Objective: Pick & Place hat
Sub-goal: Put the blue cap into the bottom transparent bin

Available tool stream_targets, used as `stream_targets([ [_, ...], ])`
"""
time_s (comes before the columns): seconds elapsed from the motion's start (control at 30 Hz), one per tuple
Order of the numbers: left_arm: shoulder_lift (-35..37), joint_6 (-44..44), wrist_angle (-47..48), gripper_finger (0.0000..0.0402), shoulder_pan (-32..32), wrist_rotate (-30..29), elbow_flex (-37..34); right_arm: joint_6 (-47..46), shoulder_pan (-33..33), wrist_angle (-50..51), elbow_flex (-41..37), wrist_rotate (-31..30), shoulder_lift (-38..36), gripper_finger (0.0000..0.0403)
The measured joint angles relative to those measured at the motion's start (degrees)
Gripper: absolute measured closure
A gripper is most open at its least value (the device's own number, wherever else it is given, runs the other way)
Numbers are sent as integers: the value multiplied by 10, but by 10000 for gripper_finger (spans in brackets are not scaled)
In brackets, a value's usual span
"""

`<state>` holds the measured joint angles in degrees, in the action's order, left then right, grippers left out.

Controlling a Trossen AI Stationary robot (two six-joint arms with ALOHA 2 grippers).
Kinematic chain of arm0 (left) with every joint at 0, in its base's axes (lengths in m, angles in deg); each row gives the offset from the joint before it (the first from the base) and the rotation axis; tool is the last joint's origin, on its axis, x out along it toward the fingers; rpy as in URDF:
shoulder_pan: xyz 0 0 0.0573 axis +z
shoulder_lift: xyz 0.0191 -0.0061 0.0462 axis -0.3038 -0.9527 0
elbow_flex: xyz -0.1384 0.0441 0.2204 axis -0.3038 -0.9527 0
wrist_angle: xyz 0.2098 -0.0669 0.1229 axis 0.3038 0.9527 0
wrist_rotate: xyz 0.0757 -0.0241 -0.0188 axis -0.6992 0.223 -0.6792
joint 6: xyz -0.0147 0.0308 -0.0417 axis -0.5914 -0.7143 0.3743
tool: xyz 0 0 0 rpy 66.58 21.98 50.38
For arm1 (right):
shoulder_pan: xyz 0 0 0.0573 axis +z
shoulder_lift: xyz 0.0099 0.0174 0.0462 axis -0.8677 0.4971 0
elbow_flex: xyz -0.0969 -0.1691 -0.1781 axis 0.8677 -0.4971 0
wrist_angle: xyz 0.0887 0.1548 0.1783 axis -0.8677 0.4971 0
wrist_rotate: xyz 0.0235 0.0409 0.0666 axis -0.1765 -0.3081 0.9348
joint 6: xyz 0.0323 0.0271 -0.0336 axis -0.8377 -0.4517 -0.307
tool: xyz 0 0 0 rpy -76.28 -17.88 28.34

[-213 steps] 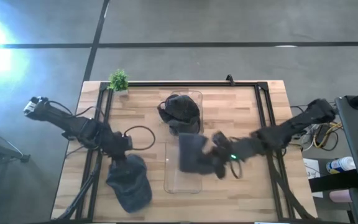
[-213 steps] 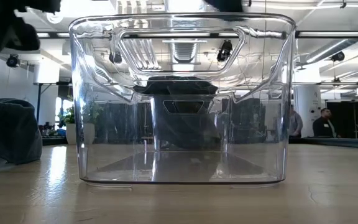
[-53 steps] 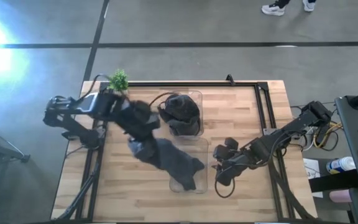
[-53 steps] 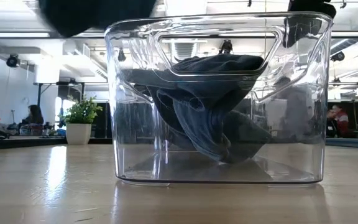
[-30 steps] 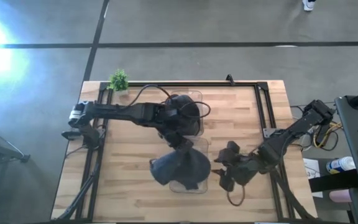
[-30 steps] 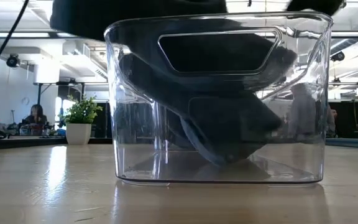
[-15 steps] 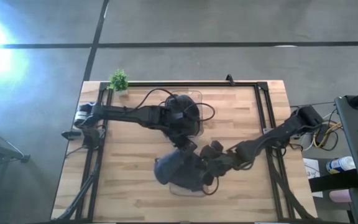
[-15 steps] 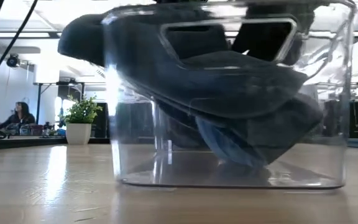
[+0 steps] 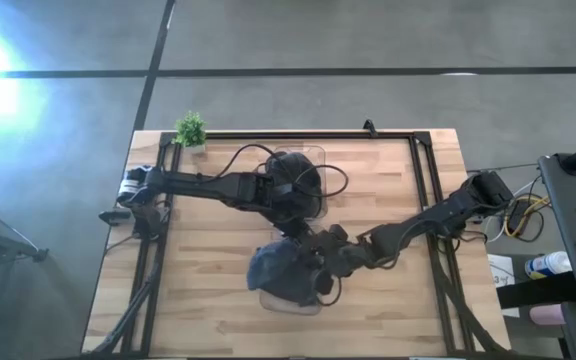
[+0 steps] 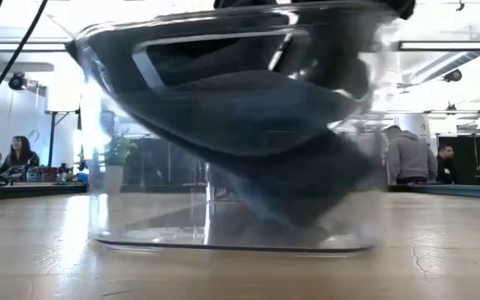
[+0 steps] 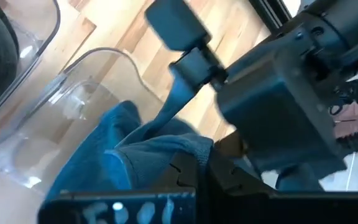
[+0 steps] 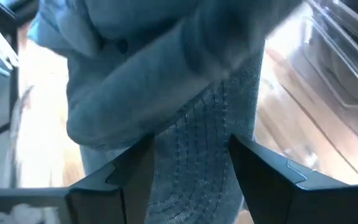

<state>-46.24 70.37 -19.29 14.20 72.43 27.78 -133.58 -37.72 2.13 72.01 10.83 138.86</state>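
A dark blue hat (image 9: 276,270) lies crumpled in and over a clear bin (image 9: 290,306) at the table's middle near side. In the low view the hat (image 10: 248,108) fills the bin's upper half and bulges over one rim. My left gripper (image 9: 298,240) stands just beyond the bin's far rim, shut on the hat's cloth (image 11: 135,155). My right gripper (image 9: 316,272) reaches in from the right, open, with the hat's stitched brim (image 12: 210,155) between its fingers. My left gripper pinches a fold of the hat's cloth (image 11: 163,146) between its two fingers, coming from above and from the bin's far side. The hat hangs below them into the bin, slack. The gripper's own body hides the exact place. My right gripper's open fingers (image 12: 132,171) straddle the hat's stitched brim, and the cloth fills the gap between them. They come slanting down from the table's right. The hat rests in the bin.
A second clear bin (image 9: 320,160) with a dark hat (image 9: 293,180) stands just beyond, toward the far edge. A small potted plant (image 9: 191,128) is at the far left corner. A black frame (image 9: 423,180) edges the table. People stand in the room behind.
My right gripper has gone toward the table's left, from beside the bin into the hat, and is now part open. The bin has slid toward the left edge with the hat in it. The hat has bunched closer together over the bin.
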Motion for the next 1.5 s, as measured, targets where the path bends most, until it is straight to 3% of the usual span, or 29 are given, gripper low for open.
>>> stream_targets([
  [0.17, 5, -7, -21, 401, 0, -2, 3, 37, 2, -16, 11, -39, -7, 200],
  [0.27, 5, -14, -11, 401, 0, -10, 2, 31, -10, -17, 8, -4, 1, 200],
  [0.5, 22, -35, 46, 401, -1, -16, 15, 51, -19, -30, 17, -3, 2, 200],
  [0.77, 28, -37, 95, 401, -7, -20, 11, 68, -60, -44, 23, 63, 26, 200],
  [1.13, 25, -31, 60, 401, -16, 18, -74, 58, -62, -26, 24, 102, 57, 200],
  [1.3, 25, -37, 9, 401, -16, 27, -70, 61, -62, -14, 23, 103, 53, 200],
  [1.5, 25, -79, 24, 401, -24, 24, -76, 64, -48, 22, 24, 82, 38, 200],
])
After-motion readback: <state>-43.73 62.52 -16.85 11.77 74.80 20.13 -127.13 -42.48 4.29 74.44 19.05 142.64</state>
